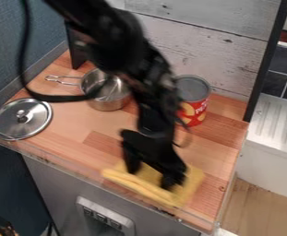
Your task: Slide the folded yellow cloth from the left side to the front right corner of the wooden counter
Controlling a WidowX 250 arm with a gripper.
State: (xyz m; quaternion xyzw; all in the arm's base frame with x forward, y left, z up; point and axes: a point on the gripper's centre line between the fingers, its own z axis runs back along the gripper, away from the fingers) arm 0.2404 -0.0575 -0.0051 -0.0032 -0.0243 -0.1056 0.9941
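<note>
My claw (150,179) was positioned at the cloth (146,188), fingers apart; the cloth lay unclamped near the counter's (102,146) front edge.

No whole word could be read. Pale lettering (200,108) stood on the red label of the can (194,88), only partly in sight, and the small marks on the control panel (106,216) were illegible.

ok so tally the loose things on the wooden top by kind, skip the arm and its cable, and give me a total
metal pot: 1
metal lid: 1
red can: 1
yellow cloth: 1
total: 4
</note>
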